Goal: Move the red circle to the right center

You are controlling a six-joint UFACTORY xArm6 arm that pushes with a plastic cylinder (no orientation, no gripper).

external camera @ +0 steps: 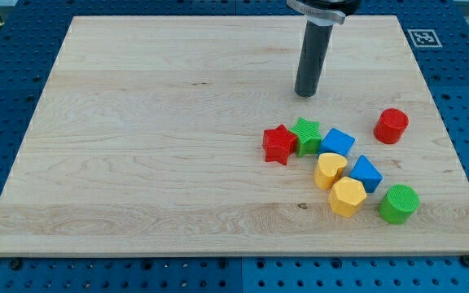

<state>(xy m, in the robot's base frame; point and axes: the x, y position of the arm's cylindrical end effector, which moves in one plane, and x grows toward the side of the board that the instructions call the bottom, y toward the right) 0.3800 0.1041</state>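
Note:
The red circle point(391, 125) is a short red cylinder standing near the right edge of the wooden board point(137, 146), about halfway down the view. My tip point(304, 94) rests on the board up and to the left of it, well apart from it. The tip is above the cluster of other blocks and touches none of them.
A cluster lies below the tip: a red star point(279, 144), a green star point(306, 135), a blue cube point(337, 143), a yellow heart point(330, 170), a second blue block point(365, 172), a yellow hexagon point(348, 197) and a green circle point(399, 203).

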